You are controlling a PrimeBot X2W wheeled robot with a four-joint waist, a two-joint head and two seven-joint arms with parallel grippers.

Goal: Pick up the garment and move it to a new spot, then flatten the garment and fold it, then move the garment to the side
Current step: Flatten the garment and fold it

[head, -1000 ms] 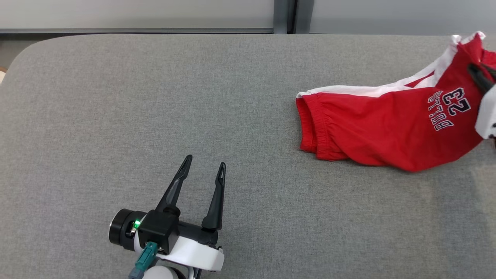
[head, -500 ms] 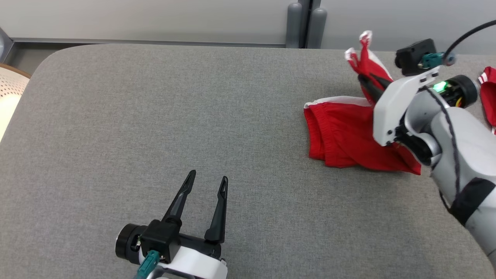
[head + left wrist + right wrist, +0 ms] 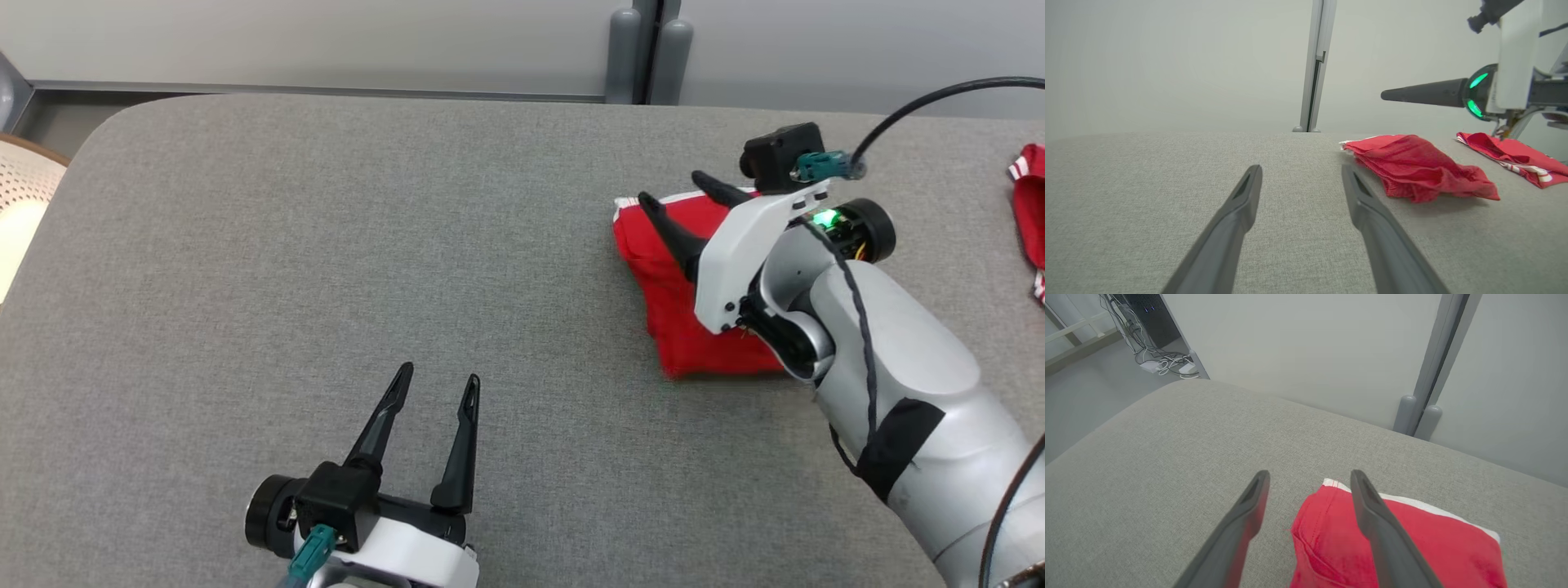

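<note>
Head view: right gripper [image 3: 668, 185] open, nothing held, above a folded red bundle [image 3: 678, 343]. The striped shirt [image 3: 1030, 196] lies well to its right, at the worktop [image 3: 326, 245] edge.

Left wrist view: left gripper [image 3: 1301, 167] open, empty. The shirt sits aside, looks folded.

Right wrist view: bundle beneath the fingers [image 3: 1372, 514].

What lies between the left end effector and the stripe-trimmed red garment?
The folded red cloth lies on the table between the left end effector and the stripe-trimmed garment, with the right end effector open above it.
</note>
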